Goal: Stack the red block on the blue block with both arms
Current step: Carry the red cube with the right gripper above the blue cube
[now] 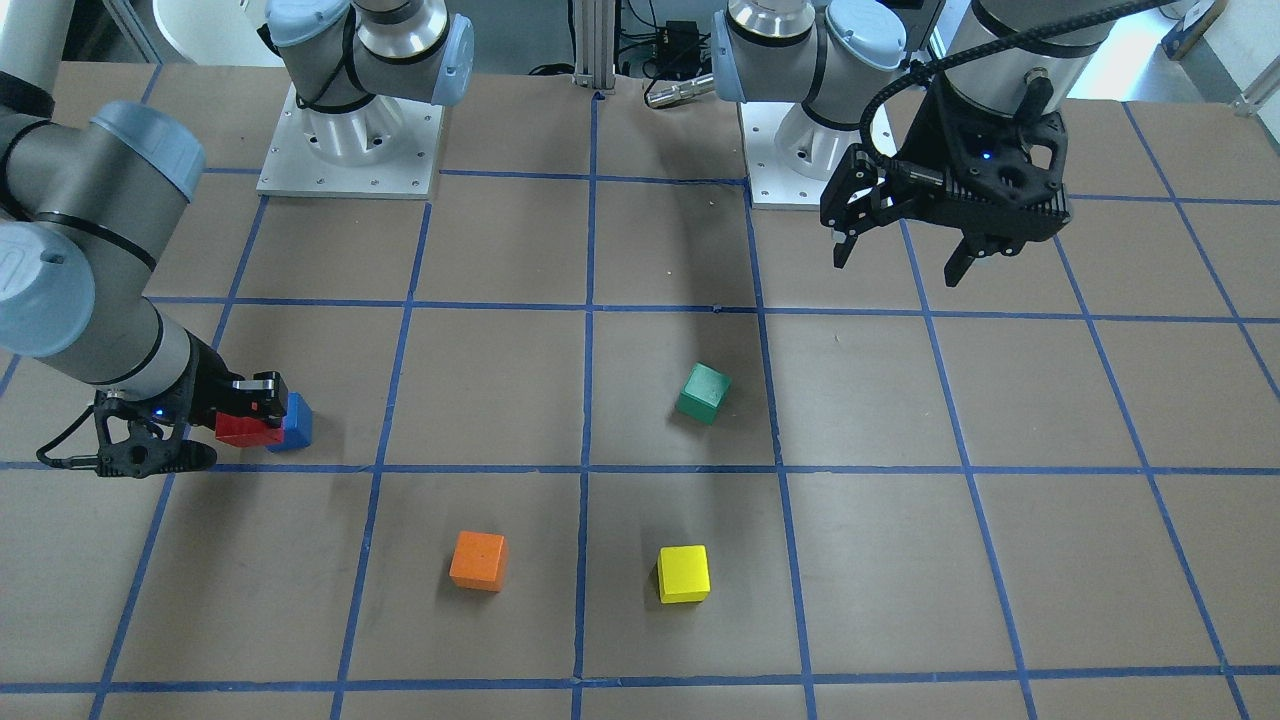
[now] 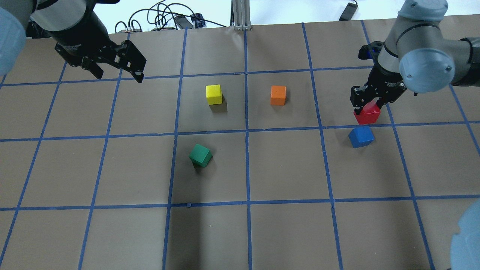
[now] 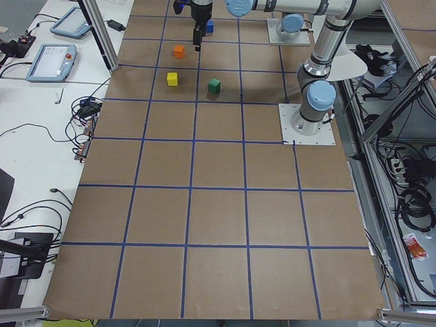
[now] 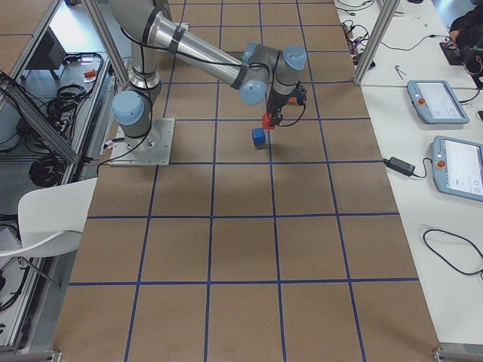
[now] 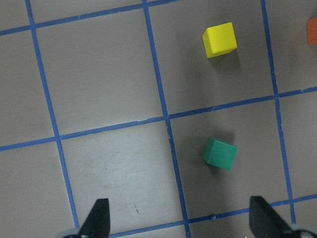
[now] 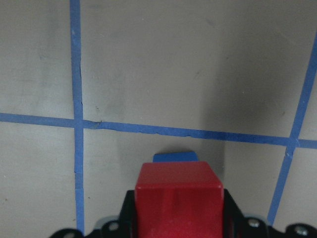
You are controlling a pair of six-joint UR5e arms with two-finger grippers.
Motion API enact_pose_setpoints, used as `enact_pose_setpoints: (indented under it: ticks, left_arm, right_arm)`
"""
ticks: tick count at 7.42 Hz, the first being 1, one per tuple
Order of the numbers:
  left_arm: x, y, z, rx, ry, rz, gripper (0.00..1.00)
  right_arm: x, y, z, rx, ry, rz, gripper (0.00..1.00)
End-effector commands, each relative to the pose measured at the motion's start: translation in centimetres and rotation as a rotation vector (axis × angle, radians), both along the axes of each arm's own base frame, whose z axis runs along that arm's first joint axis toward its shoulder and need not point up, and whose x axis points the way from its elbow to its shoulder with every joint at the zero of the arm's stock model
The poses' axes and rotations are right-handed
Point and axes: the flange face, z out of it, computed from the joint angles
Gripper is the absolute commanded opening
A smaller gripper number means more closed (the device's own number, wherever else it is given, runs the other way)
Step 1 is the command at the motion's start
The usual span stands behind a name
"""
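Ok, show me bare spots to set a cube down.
Bare: the squares on the robot's side of the green cube, and under the left claw. Crowded: by the blue cube, where the right claw holds the red cube.

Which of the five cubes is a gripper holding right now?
The red block, clamped in the fingers of the right gripper. The blue block, green cube, yellow cube and orange cube sit free on the table.
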Motion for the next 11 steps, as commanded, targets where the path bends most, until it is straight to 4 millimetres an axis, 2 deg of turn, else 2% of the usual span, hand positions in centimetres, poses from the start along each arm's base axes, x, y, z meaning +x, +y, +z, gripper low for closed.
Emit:
enact_pose_setpoints:
  ticks: [1,2,3,6,9,10,11]
  left_arm:
    - [0.0,0.0,0.0,0.0,0.0,-0.001,1.0]
    - [0.0,0.0,0.0,0.0,0.0,0.001,1.0]
    - [0.0,0.0,0.0,0.0,0.0,0.001,1.0]
    - [0.0,-0.1,-0.2,0.003,0.0,0.001,1.0]
    - [0.0,0.0,0.0,0.0,0.0,0.001,1.0]
    - [0.0,-0.1,-0.1,0.002,0.0,0.001,1.0]
    - [0.1,0.0,0.0,0.0,-0.001,0.001,1.0]
  right_arm:
    - [0.1,0.7,-0.6,0.008,-0.008,0.057,0.0]
    - [0.1,1.5,-1.4,0.024,-0.014,0.059,0.0]
    - [0.2,1.9,-1.1,0.001,-0.007,0.059,0.0]
    - [-1.1,2.4,-1.7,0.008,-0.006,0.037,0.0]
    - [-1.0,3.2,-2.8,0.013,-0.011,0.027,0.0]
    - [-1.0,3.2,-2.9,0.013,-0.011,0.027,0.04]
    - [-0.9,3.2,-2.9,0.013,-0.011,0.027,0.18]
